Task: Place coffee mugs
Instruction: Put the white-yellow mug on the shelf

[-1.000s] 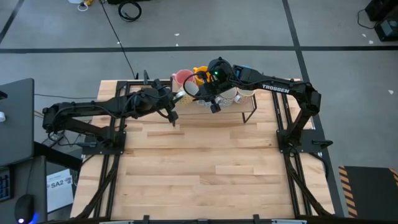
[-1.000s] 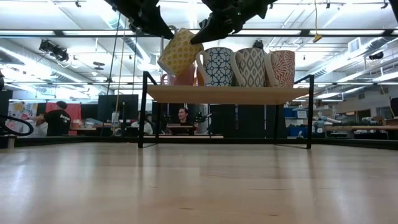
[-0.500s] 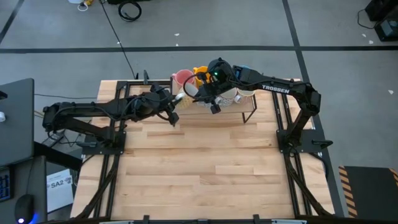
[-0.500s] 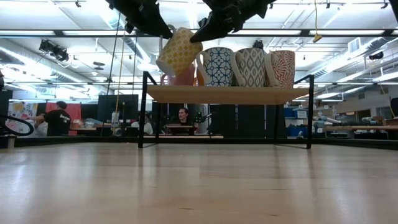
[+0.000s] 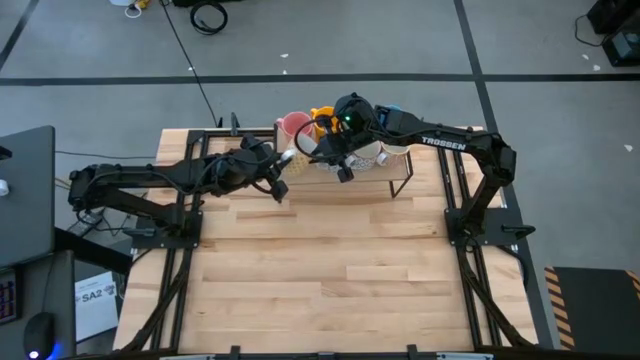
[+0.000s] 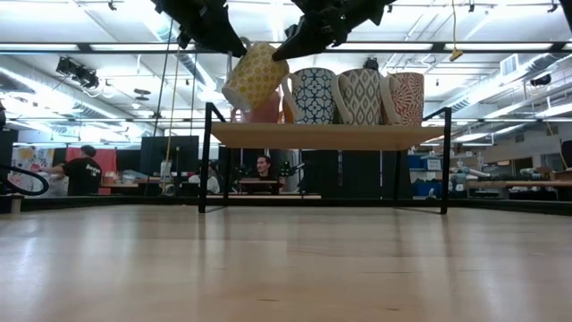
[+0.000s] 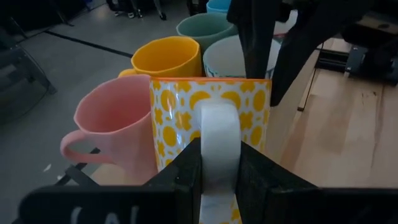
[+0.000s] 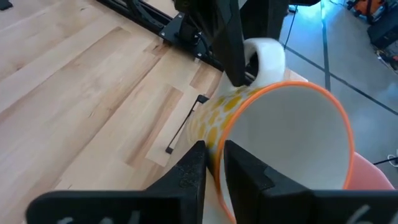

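The left gripper (image 7: pixel 219 180) is clamped on the white loop handle of the yellow-patterned mug (image 7: pixel 208 124), one dark finger on each side of it. The right gripper (image 8: pixel 210 163) pinches the same mug (image 8: pixel 273 137) by its orange-edged rim, one finger inside the white glazed bowl and one against the patterned outer wall. Compared with a second ago the mug has barely moved: it hangs just as tilted above the end of the shelf (image 6: pixel 326 135), with both grippers (image 6: pixel 210 22) (image 6: pixel 326 22) in almost the same places above it.

Just beyond the left fingers, touching or nearly touching the held mug, stands a smooth pink mug (image 7: pixel 115 127) with a rounded handle, then an orange-yellow one (image 7: pixel 166 57), and farther on a pale green mug (image 7: pixel 202 28).

Beside the held mug on the flat wooden shelf with thin black metal legs stand three upright patterned mugs: blue lattice (image 6: pixel 313 96), grey lattice (image 6: pixel 360 96) and red (image 6: pixel 405 97).

The table (image 5: pixel 330 270) is pale wooden planks.
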`<state>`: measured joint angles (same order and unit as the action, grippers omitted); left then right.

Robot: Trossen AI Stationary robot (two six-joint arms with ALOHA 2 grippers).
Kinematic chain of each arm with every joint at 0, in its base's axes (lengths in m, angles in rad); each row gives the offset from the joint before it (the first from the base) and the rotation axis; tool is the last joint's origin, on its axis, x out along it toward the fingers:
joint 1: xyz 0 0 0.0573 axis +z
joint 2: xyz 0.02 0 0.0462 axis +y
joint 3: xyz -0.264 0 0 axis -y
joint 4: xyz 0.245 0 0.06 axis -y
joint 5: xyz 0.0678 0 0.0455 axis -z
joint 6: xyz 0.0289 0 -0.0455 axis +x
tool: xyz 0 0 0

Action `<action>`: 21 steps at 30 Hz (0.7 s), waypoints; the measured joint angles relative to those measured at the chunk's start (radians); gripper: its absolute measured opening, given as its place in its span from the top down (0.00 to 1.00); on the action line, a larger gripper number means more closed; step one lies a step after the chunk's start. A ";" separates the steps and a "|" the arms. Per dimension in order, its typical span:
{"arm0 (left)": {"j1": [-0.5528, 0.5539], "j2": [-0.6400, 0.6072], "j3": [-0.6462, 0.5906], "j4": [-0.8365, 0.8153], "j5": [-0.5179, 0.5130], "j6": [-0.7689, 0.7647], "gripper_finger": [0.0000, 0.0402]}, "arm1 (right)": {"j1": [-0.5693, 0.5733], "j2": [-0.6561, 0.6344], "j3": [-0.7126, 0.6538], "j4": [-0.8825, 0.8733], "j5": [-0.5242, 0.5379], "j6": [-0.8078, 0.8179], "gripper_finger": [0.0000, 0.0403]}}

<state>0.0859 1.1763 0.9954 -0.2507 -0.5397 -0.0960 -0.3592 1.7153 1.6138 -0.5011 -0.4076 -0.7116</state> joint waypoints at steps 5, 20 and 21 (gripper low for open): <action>-0.001 0.000 0.000 -0.002 0.002 0.001 0.83 | 0.000 0.000 0.000 0.002 0.003 0.000 0.77; -0.001 0.000 -0.001 -0.018 -0.033 -0.073 0.83 | 0.013 -0.017 0.000 0.001 0.088 0.001 0.67; -0.001 0.000 -0.005 -0.012 -0.033 -0.081 0.83 | 0.017 -0.020 0.000 -0.002 0.104 0.001 0.67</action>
<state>0.0849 1.1763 0.9908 -0.2629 -0.5728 -0.1771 -0.3425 1.6949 1.6142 -0.5026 -0.3036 -0.7105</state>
